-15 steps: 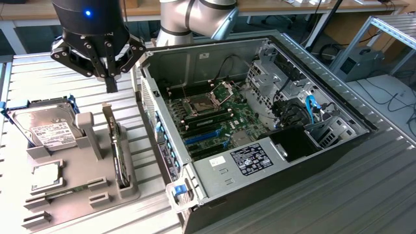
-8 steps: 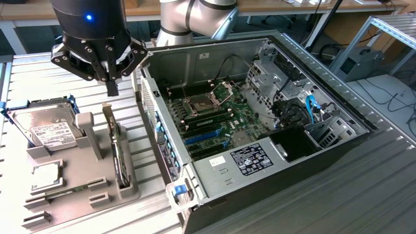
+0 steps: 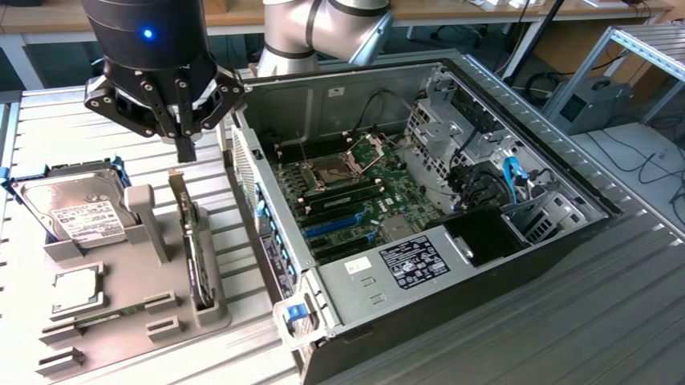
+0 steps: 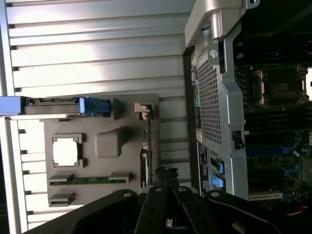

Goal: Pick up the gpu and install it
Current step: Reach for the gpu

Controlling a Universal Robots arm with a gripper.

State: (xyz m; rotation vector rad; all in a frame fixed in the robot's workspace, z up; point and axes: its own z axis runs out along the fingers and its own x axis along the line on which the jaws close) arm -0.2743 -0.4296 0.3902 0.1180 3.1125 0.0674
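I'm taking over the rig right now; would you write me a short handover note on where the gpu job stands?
Gripper: fingers shut, holding nothing, hovering above one end of the gpu.
Gpu: stands on edge in the grey tray, beside the open case, untouched.
Done: nothing that shows.
Left: pick-up and install; the blue slots hold no card.

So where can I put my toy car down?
On the bare ribbed table at the exterior view's right of the computer case. The grey tray is crowded: hard drive, gpu, with the gripper above.
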